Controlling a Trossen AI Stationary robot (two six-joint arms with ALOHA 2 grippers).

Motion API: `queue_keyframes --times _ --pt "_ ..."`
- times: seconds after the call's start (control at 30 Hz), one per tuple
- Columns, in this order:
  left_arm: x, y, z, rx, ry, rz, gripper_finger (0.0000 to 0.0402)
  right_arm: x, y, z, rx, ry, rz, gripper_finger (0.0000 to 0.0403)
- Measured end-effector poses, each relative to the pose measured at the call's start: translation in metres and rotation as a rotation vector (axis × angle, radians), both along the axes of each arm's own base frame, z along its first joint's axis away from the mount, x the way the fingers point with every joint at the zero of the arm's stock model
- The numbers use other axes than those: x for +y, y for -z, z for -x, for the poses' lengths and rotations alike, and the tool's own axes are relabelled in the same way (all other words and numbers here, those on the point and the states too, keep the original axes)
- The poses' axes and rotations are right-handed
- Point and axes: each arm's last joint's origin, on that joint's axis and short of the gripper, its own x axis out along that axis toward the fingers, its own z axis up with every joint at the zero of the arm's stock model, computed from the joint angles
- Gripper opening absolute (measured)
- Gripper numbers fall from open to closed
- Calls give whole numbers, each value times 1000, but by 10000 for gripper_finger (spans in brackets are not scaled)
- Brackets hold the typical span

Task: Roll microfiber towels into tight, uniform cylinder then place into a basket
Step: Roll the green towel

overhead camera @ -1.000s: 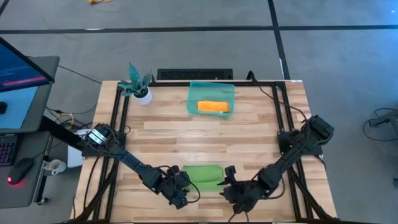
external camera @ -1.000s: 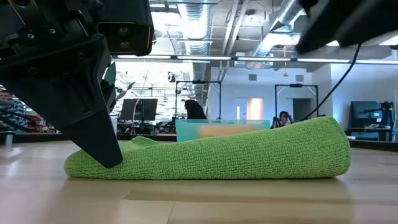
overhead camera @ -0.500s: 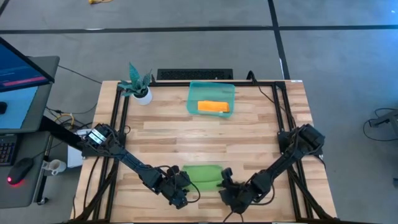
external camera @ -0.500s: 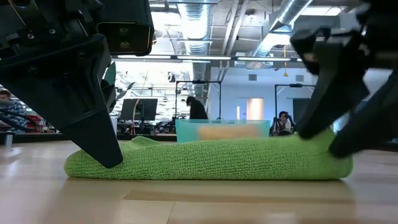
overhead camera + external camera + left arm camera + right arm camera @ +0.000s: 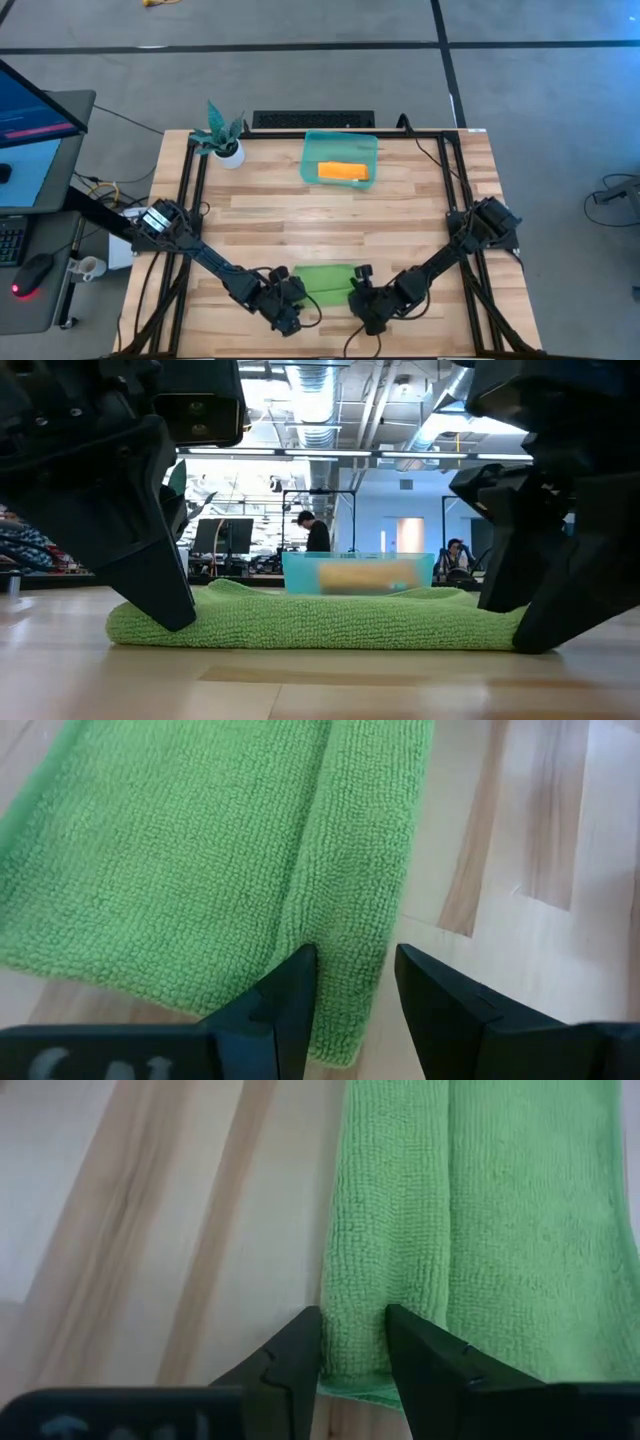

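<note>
Two arms work at the near edge of the wooden desk [image 5: 400, 215], one at each end of the green towel [image 5: 325, 280].

1. Green towel: it lies folded into a long, low strip near the front of the desk, flat against the wood. In the low view the strip [image 5: 320, 622] spans the gap between both grippers.

2. Left gripper [image 5: 287, 300]: positioned at the towel's left end. The left wrist view shows its jaws straddling the folded edge of the cloth [image 5: 230, 870], with that edge sitting between the two dark fingers [image 5: 290, 995]. The jaws are part open around the green towel.

3. Right gripper [image 5: 360, 295]: positioned at the towel's right end. The right wrist view shows a thick fold of the cloth [image 5: 470, 1210] lying between its fingers [image 5: 295, 1350]. These jaws are likewise part open around the green towel.

4. Basket [image 5: 311, 150]: a teal bin at the far middle of the desk, well apart from both grippers. The orange towel [image 5: 343, 172] lies inside it as a small roll.

5. Potted plant [image 5: 222, 135]: it stands at the far left corner, beside the basket but not touching it.

6. Background: a person [image 5: 316, 532] stands in the room beyond the desk.
</note>
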Motion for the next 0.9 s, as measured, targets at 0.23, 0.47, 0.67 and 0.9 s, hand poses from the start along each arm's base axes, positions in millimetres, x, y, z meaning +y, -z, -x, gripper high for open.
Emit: queue_keyframes --times 0.23,0.47,0.67,0.9 --pt "-3 1 3 -28 62 -105 137 -10 2 -4 53 93 -65 132" --pt "-6 1 7 -68 155 -288 137 -16 2 -8 75 187 -122 70" --pt "-10 -1 9 -79 263 -405 137 -16 2 -7 82 180 -126 13" --pt "-20 -24 4 -114 327 -672 137 -16 2 -7 84 177 -131 36"
